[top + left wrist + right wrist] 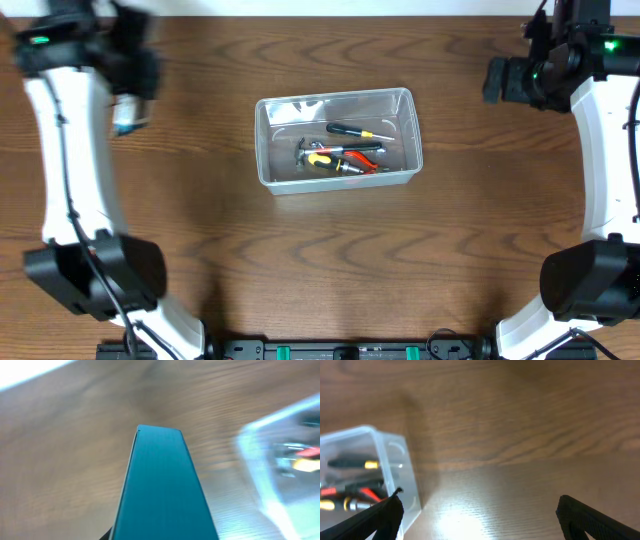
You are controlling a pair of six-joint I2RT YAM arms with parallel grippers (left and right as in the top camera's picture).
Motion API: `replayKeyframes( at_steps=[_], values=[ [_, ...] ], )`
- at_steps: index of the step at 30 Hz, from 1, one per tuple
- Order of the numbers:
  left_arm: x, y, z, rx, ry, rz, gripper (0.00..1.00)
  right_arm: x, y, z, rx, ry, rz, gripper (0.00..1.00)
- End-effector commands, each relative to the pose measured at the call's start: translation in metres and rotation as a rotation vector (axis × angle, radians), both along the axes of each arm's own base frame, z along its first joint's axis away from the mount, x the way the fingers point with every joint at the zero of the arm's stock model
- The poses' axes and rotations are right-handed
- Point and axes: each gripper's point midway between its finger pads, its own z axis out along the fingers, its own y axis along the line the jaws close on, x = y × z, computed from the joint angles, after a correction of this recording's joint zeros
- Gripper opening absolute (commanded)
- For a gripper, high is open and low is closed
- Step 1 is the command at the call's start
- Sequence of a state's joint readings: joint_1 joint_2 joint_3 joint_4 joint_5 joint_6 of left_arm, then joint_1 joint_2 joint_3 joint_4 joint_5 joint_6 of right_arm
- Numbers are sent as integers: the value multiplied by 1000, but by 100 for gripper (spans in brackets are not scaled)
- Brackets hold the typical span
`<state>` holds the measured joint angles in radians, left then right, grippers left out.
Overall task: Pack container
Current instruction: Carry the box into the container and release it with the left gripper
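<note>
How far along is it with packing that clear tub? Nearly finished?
Partly, it seems. Done: a screwdriver and pliers with red and yellow handles already lie in the tub. In hand: the left gripper appears to hold a teal box off to the tub's left, not yet inside. The right gripper is open and empty. Left to do: probably placing that box in the tub.

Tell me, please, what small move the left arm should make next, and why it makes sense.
I would judge that the left end effector should carry the blue box rightward, toward a spot above the container. The box appears gripped and off the table, far left of the container, while the hand tools already lie inside with room seemingly left beside them.
</note>
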<state>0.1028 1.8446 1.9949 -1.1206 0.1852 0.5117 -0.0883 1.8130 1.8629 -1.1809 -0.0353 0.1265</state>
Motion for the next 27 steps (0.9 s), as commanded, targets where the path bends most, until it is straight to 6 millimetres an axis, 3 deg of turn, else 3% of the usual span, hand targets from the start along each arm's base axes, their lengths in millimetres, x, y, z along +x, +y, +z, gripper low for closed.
replayKeyframes(
  at_steps=[1, 7, 11, 14, 19, 23, 25, 27],
  values=[
    [-3, -66, 9, 35, -32, -229, 6, -5, -34, 4, 21, -13, -236, 99],
    [-11, -177, 2, 71, -77, -544, 6, -17, -75, 0, 96, 4, -359, 99],
    [-10, -225, -14, 67, -86, -639, 6, -29, -91, -6, 94, 40, -376, 99],
    [-12, -253, -43, 68, -37, -694, 6, -34, -95, -11, 87, 65, -365, 99],
    [-17, -277, -104, 82, 96, -746, 6, -37, -94, -17, 90, 88, -363, 99],
    [-19, -283, -142, 91, 177, -757, 6, -40, -93, -18, 85, 101, -347, 99],
    [-19, -283, -155, 95, 205, -757, 12, -42, -92, -19, 81, 112, -333, 99],
    [-20, -282, -164, 97, 224, -756, 41, -44, -91, -20, 82, 121, -331, 99]
  ],
)
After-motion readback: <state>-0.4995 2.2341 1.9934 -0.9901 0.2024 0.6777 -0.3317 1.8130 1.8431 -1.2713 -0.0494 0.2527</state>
